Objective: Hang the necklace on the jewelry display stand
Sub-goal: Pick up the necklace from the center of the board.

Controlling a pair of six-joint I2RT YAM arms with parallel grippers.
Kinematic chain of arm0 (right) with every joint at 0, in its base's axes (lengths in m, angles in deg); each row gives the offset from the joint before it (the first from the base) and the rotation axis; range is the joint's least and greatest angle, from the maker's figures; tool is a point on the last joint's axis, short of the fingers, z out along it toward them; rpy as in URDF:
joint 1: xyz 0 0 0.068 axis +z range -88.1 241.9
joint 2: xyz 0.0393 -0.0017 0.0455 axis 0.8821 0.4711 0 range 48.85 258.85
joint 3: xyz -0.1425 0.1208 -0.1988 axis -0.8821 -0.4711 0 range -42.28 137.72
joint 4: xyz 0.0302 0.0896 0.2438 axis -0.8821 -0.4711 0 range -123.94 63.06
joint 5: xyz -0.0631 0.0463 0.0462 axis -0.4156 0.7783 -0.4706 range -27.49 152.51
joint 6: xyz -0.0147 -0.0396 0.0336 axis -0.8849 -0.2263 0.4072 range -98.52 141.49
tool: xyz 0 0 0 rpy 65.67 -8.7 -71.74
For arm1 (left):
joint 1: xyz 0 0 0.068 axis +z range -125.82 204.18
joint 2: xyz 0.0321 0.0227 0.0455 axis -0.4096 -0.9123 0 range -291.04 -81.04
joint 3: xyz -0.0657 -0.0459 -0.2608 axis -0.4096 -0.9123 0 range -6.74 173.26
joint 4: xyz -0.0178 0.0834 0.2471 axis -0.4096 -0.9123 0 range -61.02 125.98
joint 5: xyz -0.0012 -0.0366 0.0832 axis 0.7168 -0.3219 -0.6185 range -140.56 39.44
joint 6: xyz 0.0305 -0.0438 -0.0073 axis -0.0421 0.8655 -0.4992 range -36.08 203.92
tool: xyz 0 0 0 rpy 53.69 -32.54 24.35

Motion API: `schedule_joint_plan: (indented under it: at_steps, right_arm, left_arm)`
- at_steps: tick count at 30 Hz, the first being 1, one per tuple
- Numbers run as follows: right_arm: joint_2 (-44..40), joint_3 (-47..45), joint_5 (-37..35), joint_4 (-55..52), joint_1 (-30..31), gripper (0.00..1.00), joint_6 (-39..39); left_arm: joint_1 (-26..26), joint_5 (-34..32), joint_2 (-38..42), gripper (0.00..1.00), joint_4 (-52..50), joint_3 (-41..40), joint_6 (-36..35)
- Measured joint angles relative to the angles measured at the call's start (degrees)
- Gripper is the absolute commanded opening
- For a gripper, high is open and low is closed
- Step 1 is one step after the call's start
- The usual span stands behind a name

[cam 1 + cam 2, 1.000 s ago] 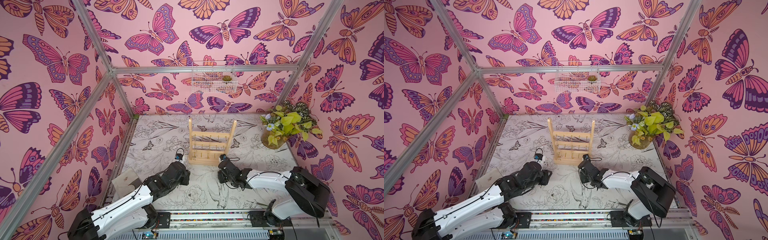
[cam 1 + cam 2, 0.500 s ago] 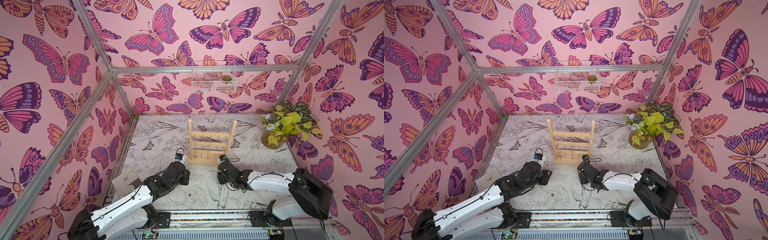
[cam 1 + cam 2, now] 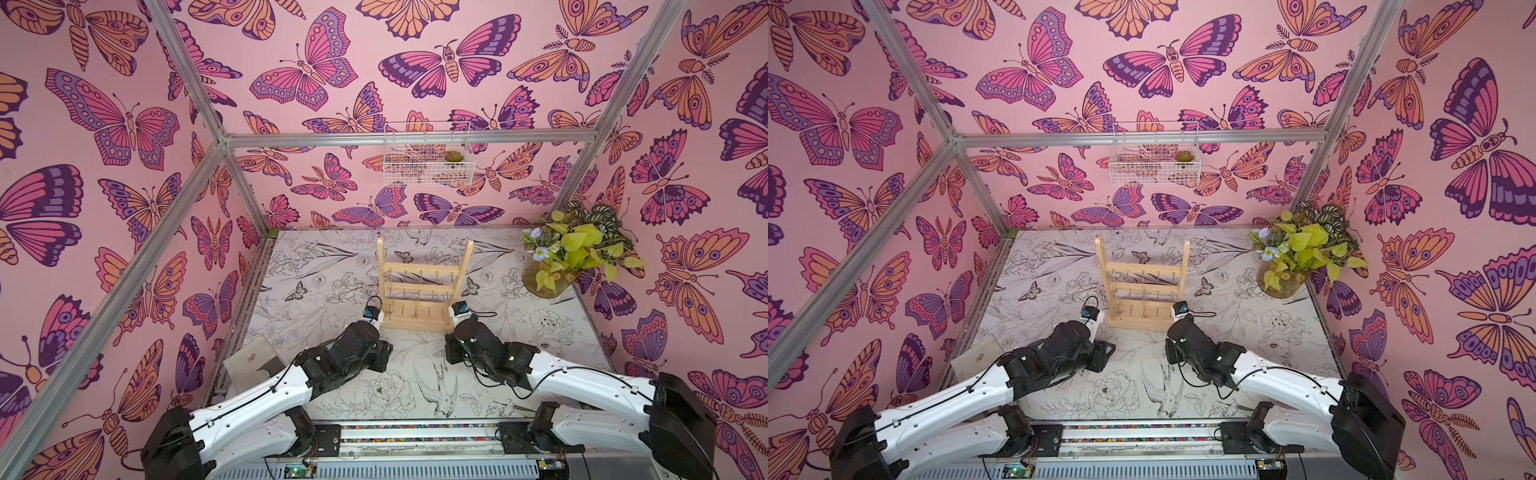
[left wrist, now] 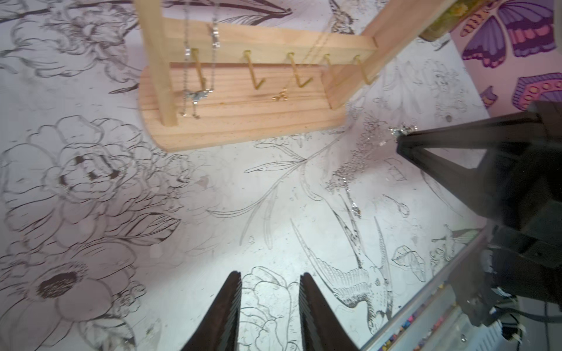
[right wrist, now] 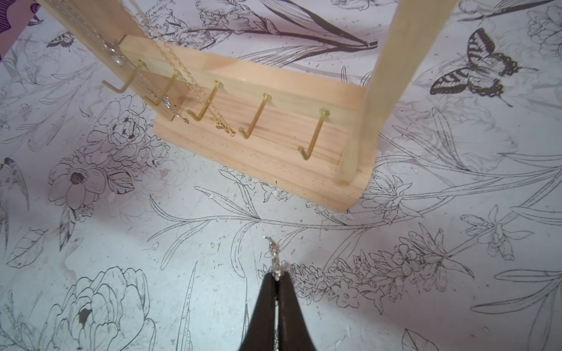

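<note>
The jewelry display stand (image 3: 419, 291) (image 3: 1144, 291), a pale wooden rack with gold hooks, stands mid-table. The necklace (image 5: 272, 252) is a thread-thin pale chain. My right gripper (image 5: 276, 275) is shut on one end of it, low over the table just in front of the stand's base (image 5: 273, 164). The left wrist view shows the rest of the necklace (image 4: 346, 179) hanging from the right gripper (image 4: 401, 142). My left gripper (image 4: 270, 279) is open and empty, in front of the stand's base (image 4: 243, 121).
Other chains hang on the stand: a silver one (image 4: 197, 91) and a gold one (image 5: 225, 126). A potted plant (image 3: 573, 257) sits at the back right. A white wire basket (image 3: 428, 162) hangs on the back wall. A beige card (image 3: 253, 361) lies at the left edge.
My right gripper's jaws have closed on the end of the chain, and the arm has lifted. The left arm has shifted slightly.
</note>
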Motion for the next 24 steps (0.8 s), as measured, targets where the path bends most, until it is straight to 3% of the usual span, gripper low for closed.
schedule_joint_plan:
  at_steps: [10,24]
  right_arm:
    - [-7.56,6.16,0.46,-6.56,4.66,0.03,-3.23]
    - [-12.7,14.38,4.35,-9.57,6.6,0.03,-6.03]
  left_arm:
    - [-1.07,9.92,-5.11,0.41,11.15,1.84,-3.93]
    - [-1.33,21.66,-11.65,0.52,30.18,1.84,-12.11]
